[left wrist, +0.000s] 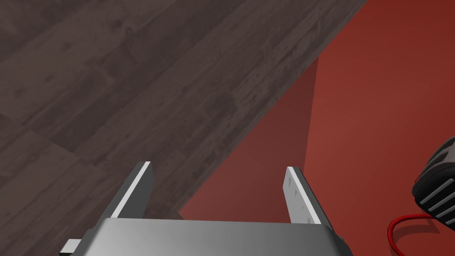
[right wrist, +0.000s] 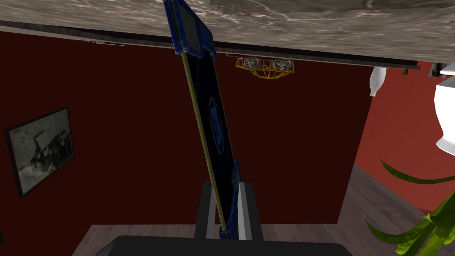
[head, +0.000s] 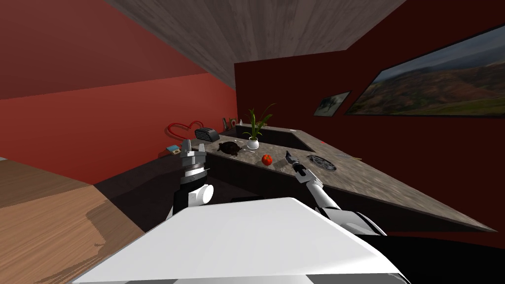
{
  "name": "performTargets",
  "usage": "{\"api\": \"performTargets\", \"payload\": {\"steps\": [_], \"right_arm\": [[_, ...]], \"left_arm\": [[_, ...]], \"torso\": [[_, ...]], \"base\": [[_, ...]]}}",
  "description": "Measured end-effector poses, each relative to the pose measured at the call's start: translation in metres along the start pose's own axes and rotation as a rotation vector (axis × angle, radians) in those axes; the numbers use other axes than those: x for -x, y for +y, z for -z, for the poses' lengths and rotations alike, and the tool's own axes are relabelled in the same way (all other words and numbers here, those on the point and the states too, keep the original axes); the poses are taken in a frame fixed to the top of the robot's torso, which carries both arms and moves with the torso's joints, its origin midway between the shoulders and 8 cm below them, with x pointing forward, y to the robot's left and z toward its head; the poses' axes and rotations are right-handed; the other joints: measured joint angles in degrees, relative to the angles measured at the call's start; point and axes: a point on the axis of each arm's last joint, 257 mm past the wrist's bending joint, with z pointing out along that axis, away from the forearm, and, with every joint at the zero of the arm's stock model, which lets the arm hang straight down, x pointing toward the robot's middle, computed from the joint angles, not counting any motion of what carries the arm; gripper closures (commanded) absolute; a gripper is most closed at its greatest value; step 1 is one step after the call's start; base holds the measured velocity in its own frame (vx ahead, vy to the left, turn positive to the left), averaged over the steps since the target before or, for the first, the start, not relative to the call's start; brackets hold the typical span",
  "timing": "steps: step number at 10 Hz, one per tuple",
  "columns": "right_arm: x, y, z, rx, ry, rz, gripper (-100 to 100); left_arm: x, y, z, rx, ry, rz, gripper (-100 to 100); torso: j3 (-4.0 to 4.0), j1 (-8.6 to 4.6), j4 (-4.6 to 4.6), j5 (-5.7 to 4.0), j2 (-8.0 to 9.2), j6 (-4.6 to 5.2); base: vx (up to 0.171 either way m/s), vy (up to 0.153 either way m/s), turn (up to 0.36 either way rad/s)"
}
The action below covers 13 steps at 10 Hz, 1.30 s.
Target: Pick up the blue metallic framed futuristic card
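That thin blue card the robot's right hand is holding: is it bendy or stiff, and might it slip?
Probably stiff: the card runs dead straight from the jaws of the right gripper, with no sag. Likely light, since it looks very thin edge-on. It might pivot or slip, as the jaws pinch only one end.

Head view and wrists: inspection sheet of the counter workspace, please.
Surface: mottled stone counter along a dark red wall.
Job's things: blue-framed card, pinched at one end by the right gripper; far end at the counter, contact unclear.
Clutter: red fruit, dark turtle-like figure, potted plant, round dark grate, dark toaster.
Grippers: right shut on the card; left gripper open, empty, by the counter's end.
Cables: none certain; red heart-shaped loop by the toaster.
Surroundings: large landscape picture, smaller picture, wood floor.
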Motion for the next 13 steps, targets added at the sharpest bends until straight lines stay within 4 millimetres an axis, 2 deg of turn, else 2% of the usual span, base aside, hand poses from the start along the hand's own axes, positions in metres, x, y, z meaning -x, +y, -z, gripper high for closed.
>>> {"api": "performTargets", "payload": {"steps": [2,4,5,7,9,10,12,13], "right_arm": [[0.016,0.007,-0.002,0.014,-0.028,0.005,100],[-0.002,0.003,0.011,-0.020,0.002,-0.005,100],[-0.001,0.004,0.015,-0.022,-0.002,-0.004,100],[0.015,0.009,0.016,-0.009,-0.033,0.002,100],[0.005,0.005,0.031,-0.046,-0.016,-0.004,100],[0.014,0.008,0.033,-0.045,-0.031,-0.002,100],[0.005,-0.002,0.050,-0.093,-0.017,-0.007,100],[0.010,-0.002,0.052,-0.094,-0.029,-0.003,100]], "left_arm": [[0.000,0.000,0.000,0.000,0.000,0.000,0],[0.000,0.000,0.000,0.000,0.000,0.000,0],[0.000,0.000,0.000,0.000,0.000,0.000,0],[0.000,0.000,0.000,0.000,0.000,0.000,0],[0.000,0.000,0.000,0.000,0.000,0.000,0],[0.000,0.000,0.000,0.000,0.000,0.000,0],[0.000,0.000,0.000,0.000,0.000,0.000,0],[0.000,0.000,0.000,0.000,0.000,0.000,0]], "torso": [[0.04,0.16,0.05,0.01,0.02,-0.04],[0.01,-0.13,-0.01,-0.09,0.02,0.08],[0.04,-0.11,0.03,-0.06,0.06,0.11],[0.08,0.08,0.08,-0.03,0.07,0.05],[0.06,-0.20,0.05,-0.12,0.07,0.11],[0.08,-0.10,0.08,-0.08,0.08,0.08],[0.07,-0.25,0.04,-0.16,0.10,0.15],[0.08,-0.17,0.07,-0.12,0.09,0.13]], "base": [[0.006,-0.019,0.065],[-0.001,-0.049,0.042],[-0.007,-0.019,-0.032],[0.004,-0.028,0.069],[-0.002,-0.049,0.028],[-0.001,-0.052,0.104],[-0.004,-0.047,0.040],[-0.002,-0.015,-0.015]]}}
